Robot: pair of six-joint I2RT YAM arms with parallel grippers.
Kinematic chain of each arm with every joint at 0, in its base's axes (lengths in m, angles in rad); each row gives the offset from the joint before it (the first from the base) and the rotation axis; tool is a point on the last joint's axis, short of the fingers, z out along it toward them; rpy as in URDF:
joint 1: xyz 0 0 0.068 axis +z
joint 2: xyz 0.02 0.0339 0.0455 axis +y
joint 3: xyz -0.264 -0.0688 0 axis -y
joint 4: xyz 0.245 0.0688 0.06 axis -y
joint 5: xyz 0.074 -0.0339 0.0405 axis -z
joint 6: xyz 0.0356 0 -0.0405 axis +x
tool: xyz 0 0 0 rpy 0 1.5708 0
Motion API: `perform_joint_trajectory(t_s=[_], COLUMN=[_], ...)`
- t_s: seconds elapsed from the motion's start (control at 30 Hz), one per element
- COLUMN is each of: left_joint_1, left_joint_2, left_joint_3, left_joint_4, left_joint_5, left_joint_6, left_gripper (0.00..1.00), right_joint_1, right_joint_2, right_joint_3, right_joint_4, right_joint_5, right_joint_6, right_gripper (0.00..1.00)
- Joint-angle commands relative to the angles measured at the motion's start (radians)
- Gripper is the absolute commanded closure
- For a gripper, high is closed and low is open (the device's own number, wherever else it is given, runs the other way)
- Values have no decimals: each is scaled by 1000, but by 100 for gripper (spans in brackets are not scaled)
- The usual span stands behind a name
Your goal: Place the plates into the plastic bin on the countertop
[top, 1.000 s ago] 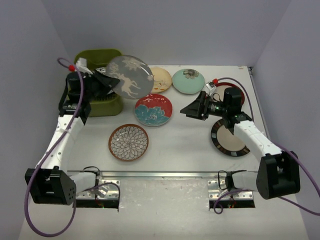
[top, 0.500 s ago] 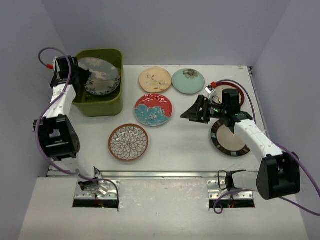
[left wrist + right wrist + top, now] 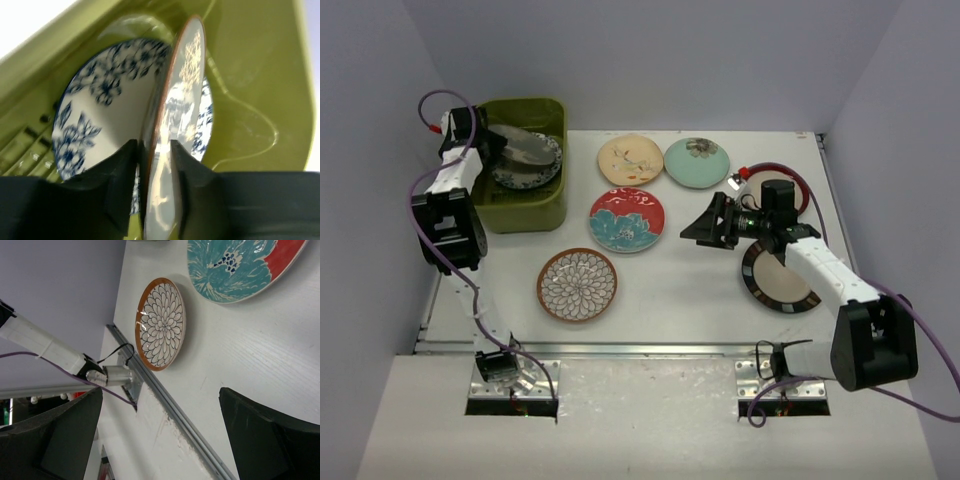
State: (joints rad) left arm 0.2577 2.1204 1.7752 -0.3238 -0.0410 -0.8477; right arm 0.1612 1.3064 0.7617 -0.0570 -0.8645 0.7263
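The olive-green plastic bin (image 3: 520, 208) stands at the back left of the white countertop (image 3: 690, 290). My left gripper (image 3: 485, 150) reaches into it, opening around the rim of a grey deer-patterned plate (image 3: 523, 145) that leans over a blue floral plate (image 3: 532, 176) lying in the bin. In the left wrist view the grey plate (image 3: 182, 100) stands edge-on between my fingers (image 3: 120, 180), with the blue floral plate (image 3: 100, 115) behind it and the bin wall (image 3: 250, 75) at the right. My right gripper (image 3: 705, 225) is open and empty above the table.
On the countertop lie a cream plate (image 3: 630, 158), a mint plate (image 3: 697, 162), a red and teal plate (image 3: 627, 219), a brown petal-pattern plate (image 3: 577, 285) and a dark-rimmed plate (image 3: 778, 278) under my right arm. A metal rail (image 3: 640, 350) runs along the front edge.
My left arm swung the grey plate from above the bin's right edge into the bin and lowered it onto the blue floral plate. My right arm barely moved.
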Motion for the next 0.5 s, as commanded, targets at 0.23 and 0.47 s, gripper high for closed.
perform_joint_trajectory(t_s=[0.23,0.47], left_joint_1=[9,6], left_joint_2=[41,91], left_joint_3=[162,251], left_joint_4=[-35,-136], left_joint_5=[-32,-23], left_joint_6=[25,114], left_gripper=[15,14], right_joint_1=[1,1], right_joint_2=[-12,21], right_joint_3=[-4,6], right_joint_4=[49,51], right_joint_5=[-1,-2], right_joint_6=[21,22], right_gripper=[1,1])
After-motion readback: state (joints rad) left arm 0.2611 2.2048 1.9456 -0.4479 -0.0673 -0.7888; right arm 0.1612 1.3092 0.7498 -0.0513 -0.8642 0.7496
